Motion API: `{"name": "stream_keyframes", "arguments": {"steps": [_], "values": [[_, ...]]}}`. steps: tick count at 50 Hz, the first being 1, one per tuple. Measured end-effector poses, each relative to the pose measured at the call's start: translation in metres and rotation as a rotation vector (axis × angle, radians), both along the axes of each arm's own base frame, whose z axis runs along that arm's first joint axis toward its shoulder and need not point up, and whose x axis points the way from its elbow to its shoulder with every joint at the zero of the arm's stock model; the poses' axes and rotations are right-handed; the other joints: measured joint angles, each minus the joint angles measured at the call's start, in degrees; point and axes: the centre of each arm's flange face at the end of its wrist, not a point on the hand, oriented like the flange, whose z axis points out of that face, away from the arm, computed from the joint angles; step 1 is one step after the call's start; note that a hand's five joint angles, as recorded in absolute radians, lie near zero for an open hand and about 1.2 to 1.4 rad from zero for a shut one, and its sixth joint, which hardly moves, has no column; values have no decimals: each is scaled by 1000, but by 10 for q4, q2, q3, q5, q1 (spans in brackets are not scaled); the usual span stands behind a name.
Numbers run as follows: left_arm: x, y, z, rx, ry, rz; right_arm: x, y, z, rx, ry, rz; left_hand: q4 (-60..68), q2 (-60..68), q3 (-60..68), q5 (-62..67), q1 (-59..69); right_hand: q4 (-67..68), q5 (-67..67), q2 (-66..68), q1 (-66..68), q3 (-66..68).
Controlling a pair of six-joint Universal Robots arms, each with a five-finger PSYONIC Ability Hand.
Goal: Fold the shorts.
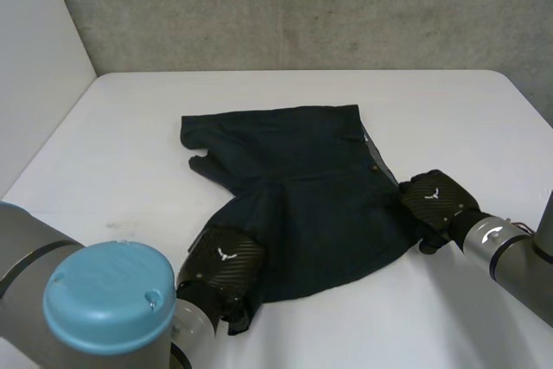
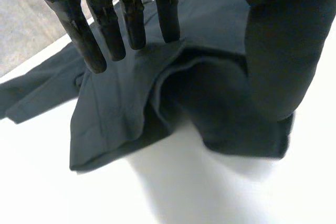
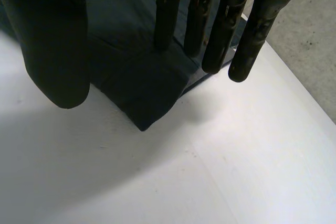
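Observation:
Dark navy shorts (image 1: 302, 187) lie spread in the middle of the white table (image 1: 130, 136), waistband to the right. My left hand (image 1: 223, 267) rests on the shorts' near left corner. In the left wrist view its fingers (image 2: 131, 17) are straight and touch a raised fold of the cloth (image 2: 115, 108), with the thumb (image 2: 278, 51) apart over the hem. My right hand (image 1: 436, 200) sits at the shorts' right edge. In the right wrist view its straight fingers (image 3: 210, 24) hover over a cloth corner (image 3: 142, 90), which lies between them and the thumb (image 3: 52, 40), ungripped.
A grey concrete wall (image 1: 302, 6) stands behind the table's far edge, and a pale wall (image 1: 34, 58) rises at the left. Bare tabletop surrounds the shorts on all sides, with the widest room at the right.

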Motion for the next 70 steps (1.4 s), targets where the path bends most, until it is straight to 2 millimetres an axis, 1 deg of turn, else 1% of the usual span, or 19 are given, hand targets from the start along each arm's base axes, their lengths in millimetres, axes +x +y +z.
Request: {"name": "stream_keyframes", "arguments": {"steps": [3,5,6,7,9,10,11,20,28,32,35,41,44,47,51,56,63,66,70], "values": [[3,-5,-3,3,-11,26,1,-2,-2,4,0,2,0,0,0,0,0,37,36,37,36,37],[6,-10,-5,0,-19,51,2,-4,-4,7,-1,2,0,1,0,0,0,131,125,134,101,129],[6,-11,-5,-1,-20,55,2,-4,-4,7,-1,2,0,1,0,0,0,131,125,134,101,129],[8,-14,-5,-5,-26,72,2,-5,-4,7,-3,2,0,1,0,0,0,197,187,195,148,195],[9,-15,-5,-8,-28,79,2,-6,-4,7,-4,2,0,1,0,0,0,197,187,195,148,195],[12,-21,-4,-19,-37,102,3,-8,-3,5,-9,1,0,1,0,0,0,323,307,321,231,319],[13,-22,-4,-22,-39,107,3,-8,-3,4,-10,1,0,1,0,0,0,339,322,335,238,333],[20,-44,-1,-97,-93,137,3,-9,1,12,-24,-16,0,1,0,0,0,348,330,338,239,341],[24,-52,0,-142,-141,133,0,4,12,88,-43,-40,0,1,0,0,0,348,331,338,239,341],[28,-54,8,-170,-142,137,-3,17,22,215,-70,-92,-1,1,0,-1,0,348,335,338,239,341],[30,-53,16,-188,-127,142,-6,19,28,253,-89,-135,-1,0,-1,-2,-1,348,335,338,239,341],[38,-43,46,-254,-55,141,-11,22,43,274,-126,-216,-6,-1,-1,-7,-2,348,335,338,239,341],[40,-35,55,-269,-23,113,-11,24,49,263,-136,-231,-6,-1,-1,-7,-2,348,335,338,239,341],[40,-27,57,-263,-8,82,-11,26,51,256,-143,-235,-6,-1,-1,-7,-2,348,335,338,239,341],[40,-17,49,-225,-6,46,-11,28,53,258,-155,-239,-6,-1,-1,-7,-2,348,335,338,239,341],[40,-7,23,-123,-39,25,-11,28,52,271,-173,-248,-6,-1,-1,-7,-2,348,335,338,239,341],[38,-7,-6,-27,-85,29,-11,28,51,287,-196,-260,5,9,8,5,10,348,335,338,239,344],[37,-10,-16,-7,-97,32,-11,29,51,293,-202,-260,37,36,36,36,42,348,335,338,239,345],[34,-13,-23,-4,-97,32,-11,29,50,297,-204,-258,46,44,44,45,48,348,335,338,239,345]]}}
